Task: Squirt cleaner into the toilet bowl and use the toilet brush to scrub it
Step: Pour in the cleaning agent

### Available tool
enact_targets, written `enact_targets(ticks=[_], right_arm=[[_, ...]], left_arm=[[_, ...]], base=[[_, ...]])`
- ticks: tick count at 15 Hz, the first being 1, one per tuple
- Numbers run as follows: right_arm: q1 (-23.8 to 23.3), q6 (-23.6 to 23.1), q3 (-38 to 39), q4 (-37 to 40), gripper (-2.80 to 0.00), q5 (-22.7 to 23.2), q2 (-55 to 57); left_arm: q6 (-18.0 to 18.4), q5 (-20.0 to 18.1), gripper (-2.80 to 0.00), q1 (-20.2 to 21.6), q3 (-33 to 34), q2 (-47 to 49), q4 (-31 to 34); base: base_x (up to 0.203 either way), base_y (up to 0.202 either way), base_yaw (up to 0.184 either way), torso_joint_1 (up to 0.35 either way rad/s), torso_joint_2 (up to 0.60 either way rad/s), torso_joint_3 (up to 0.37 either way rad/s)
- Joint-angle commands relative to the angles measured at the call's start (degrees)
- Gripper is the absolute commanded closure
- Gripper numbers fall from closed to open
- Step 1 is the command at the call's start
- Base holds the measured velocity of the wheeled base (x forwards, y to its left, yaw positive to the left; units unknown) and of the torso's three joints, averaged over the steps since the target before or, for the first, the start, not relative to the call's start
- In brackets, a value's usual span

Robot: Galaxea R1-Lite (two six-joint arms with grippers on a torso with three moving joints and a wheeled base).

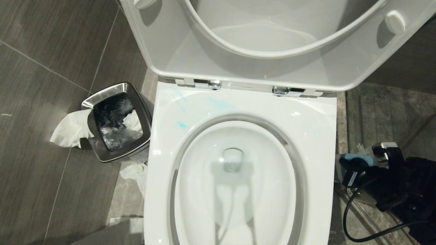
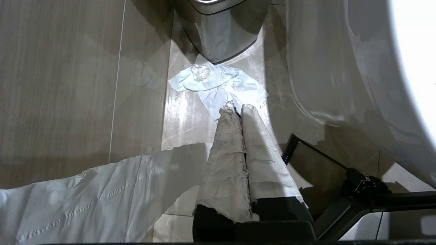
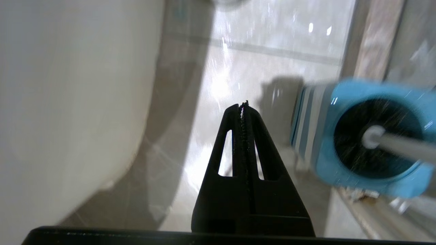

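Toilet brush [image 3: 398, 145] sits head-down in its blue-topped holder [image 3: 368, 177] on the floor, right of the toilet bowl [image 1: 238, 177]. Handle runs up out of the holder, roughly upright. Right pincer [image 3: 242, 108] is nearer, just beside the holder, jaws pressed together, holding nothing. Left pincer [image 2: 236, 109] hangs over floor tissue [image 2: 214, 85] on the bowl's other side, also closed and empty. Cleaner [image 1: 182, 125] only as faint streaks on the rim

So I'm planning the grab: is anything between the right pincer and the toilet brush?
Nothing visible. The right pincer, shut and empty, hangs over bare floor beside the toilet bowl; the toilet brush stands in its blue-topped holder, handle free.
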Motion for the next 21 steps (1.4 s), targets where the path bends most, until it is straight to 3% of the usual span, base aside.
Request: enact_targets(ticks=[1,8,10,12,13,17,21], right_arm=[[0.0,0.0,-0.9,-0.7,0.00,0.0,4.6],[-0.9,-1.0,-11.4,-0.7,0.00,0.3,12.9],[-1.1,-5.3,-13.0,-0.7,0.00,0.3,14.7],[-1.4,-6.0,-17.5,-0.7,0.00,0.3,15.8],[-1.4,-6.2,-20.2,-0.7,-2.80,0.4,16.6],[-1.2,-7.7,-22.5,-0.7,-2.80,4.0,18.1],[-0.6,-7.7,-24.8,-0.7,-2.80,4.5,18.8]], left_arm=[[0.0,0.0,0.00,0.0,0.1,0.0,0.0],[0.0,0.0,0.00,0.0,0.1,0.0,0.0],[0.0,0.0,0.00,0.0,0.1,0.0,0.0],[0.0,0.0,0.00,0.0,0.1,0.0,-0.1],[0.0,0.0,0.00,0.0,0.1,0.0,0.0],[0.0,0.0,0.00,0.1,0.1,0.0,0.0],[0.0,0.0,0.00,0.0,0.1,0.0,0.0]], base=[[0.000,0.000,0.000,0.000,0.00,0.000],[0.000,0.000,0.000,0.000,0.00,0.000],[0.000,0.000,0.000,0.000,0.00,0.000],[0.000,0.000,0.000,0.000,0.00,0.000],[0.000,0.000,0.000,0.000,0.00,0.000],[0.000,0.000,0.000,0.000,0.00,0.000],[0.000,0.000,0.000,0.000,0.00,0.000]])
